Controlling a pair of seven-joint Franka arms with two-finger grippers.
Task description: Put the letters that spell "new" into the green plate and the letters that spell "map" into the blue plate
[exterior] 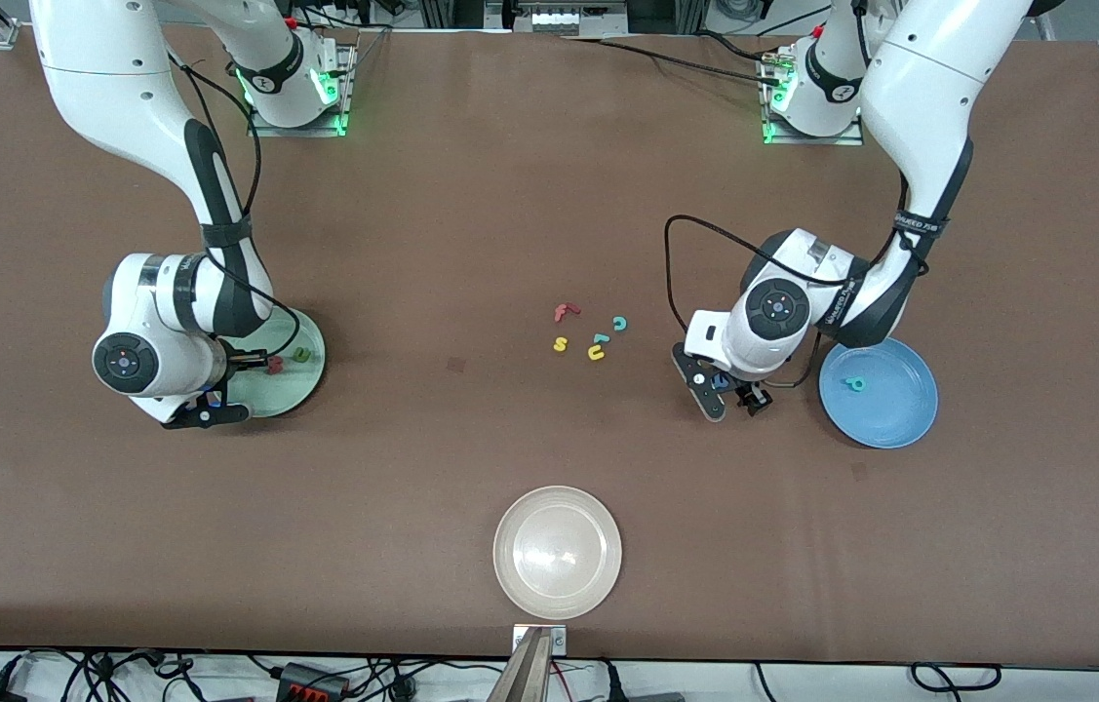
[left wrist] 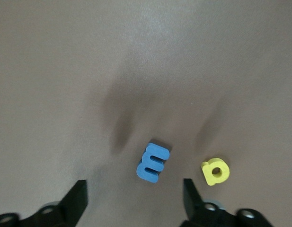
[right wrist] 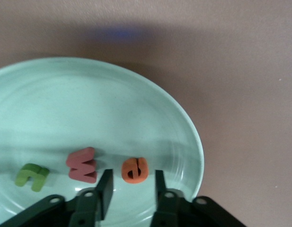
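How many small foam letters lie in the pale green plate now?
3, all in the round pale mint-green plate: a green foam n, a salmon-red foam w beside it, and an orange foam e between the open right gripper fingers.

Green n [right wrist: 32,176], red w [right wrist: 82,164], orange e [right wrist: 135,170] on green plate [right wrist: 89,104], e btwn parted right gripper [right wrist: 132,185] fingers [right wrist: 106,187].
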